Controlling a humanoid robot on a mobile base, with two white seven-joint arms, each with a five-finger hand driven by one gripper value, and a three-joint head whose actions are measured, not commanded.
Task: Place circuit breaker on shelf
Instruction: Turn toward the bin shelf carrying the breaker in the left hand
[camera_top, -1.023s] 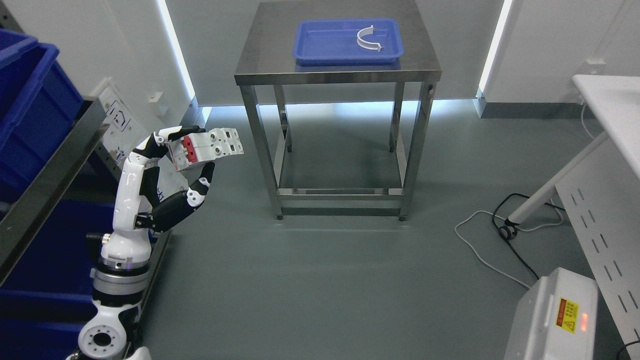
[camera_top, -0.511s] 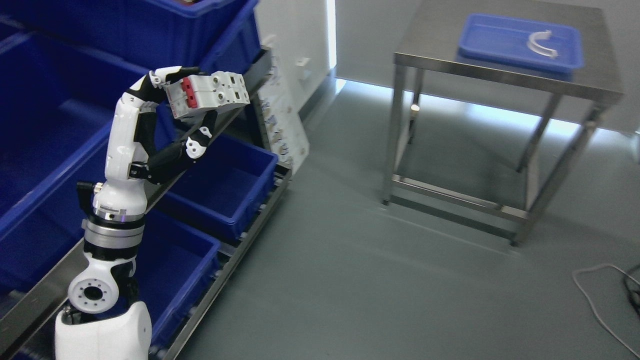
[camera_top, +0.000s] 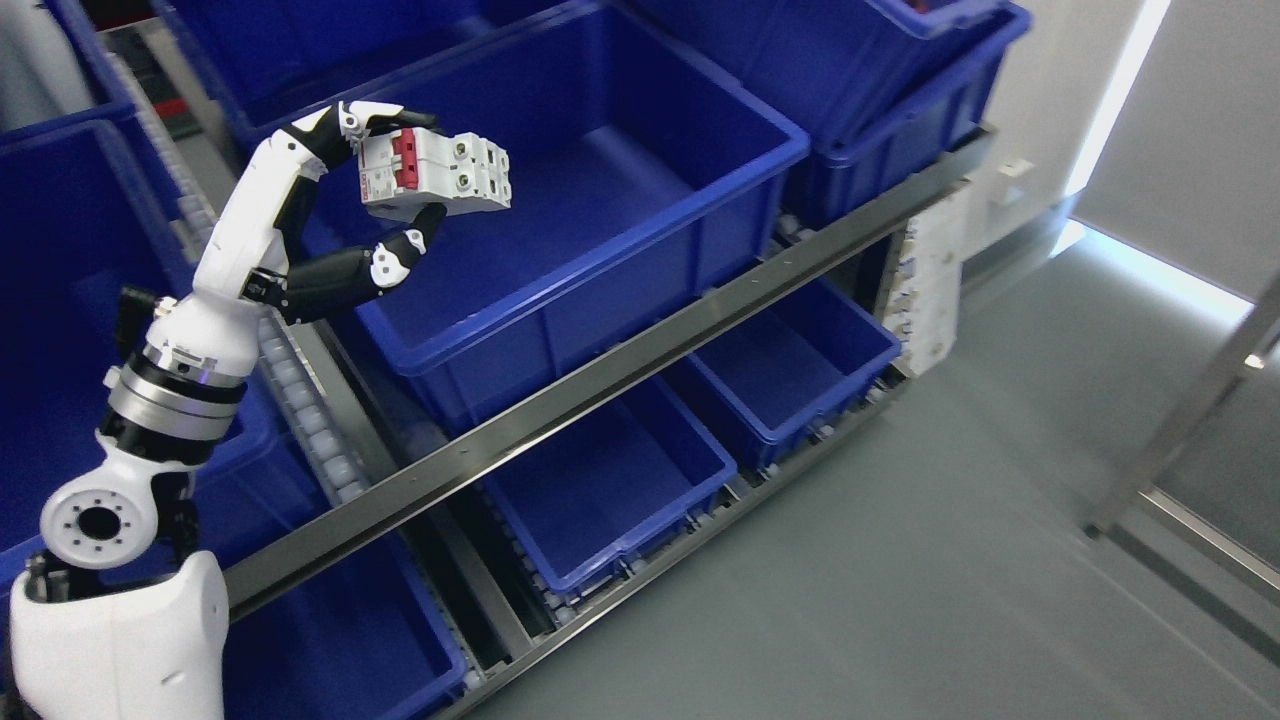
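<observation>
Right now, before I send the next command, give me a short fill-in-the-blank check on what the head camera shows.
1. The circuit breaker is gripped by the robot's ____ hand.
2. The breaker's switch levers are coloured ____.
3. The breaker is held above the large bin, whose colour is ____.
4. The large bin below the breaker holds ____ parts.

Missing words: left; red; blue; no
</observation>
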